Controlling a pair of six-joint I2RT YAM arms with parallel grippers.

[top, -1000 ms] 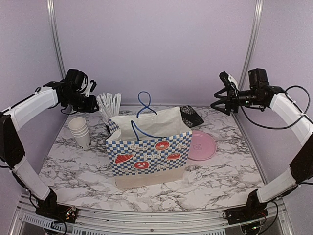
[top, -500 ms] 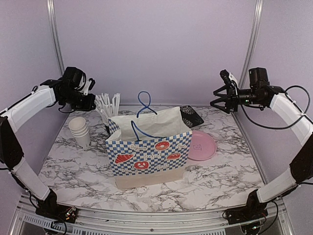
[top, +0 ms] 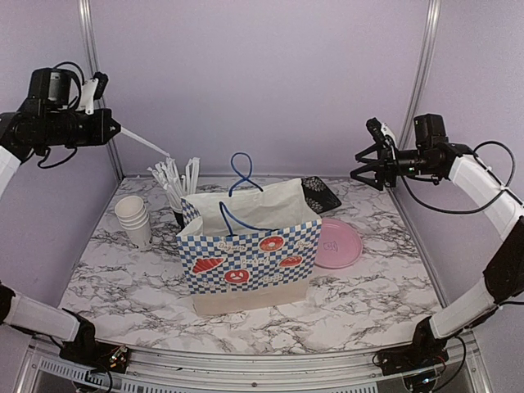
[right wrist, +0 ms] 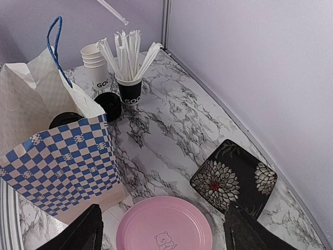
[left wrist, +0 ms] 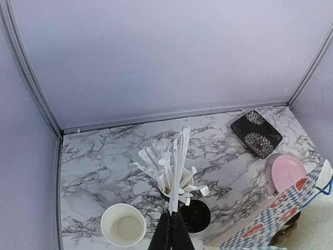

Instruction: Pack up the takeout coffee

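My left gripper [top: 113, 131] hangs high at the back left, shut on one white wrapped straw [top: 147, 145]. In the left wrist view the jaws [left wrist: 174, 216] pinch that straw [left wrist: 178, 166] above the black cup of straws [left wrist: 174, 179]. One takeout coffee shows its black lid [left wrist: 195, 215] on the table beside the straw cup, behind the checkered paper bag [top: 246, 254]. The right wrist view shows that lid [right wrist: 108, 104] and a second black lid [right wrist: 65, 120] inside the bag [right wrist: 57, 161]. My right gripper [top: 362, 166] hovers open and empty at the back right, above the pink plate [right wrist: 164, 224].
A nested stack of white cups [top: 133, 219] stands at the left. The pink plate [top: 338, 243] lies right of the bag, with a black floral dish [top: 319, 193] behind it. The bag's blue handles [top: 240, 176] stick up.
My left gripper has shut on a straw and risen up and to the left, drawing it out of the cup. The right arm has barely moved.
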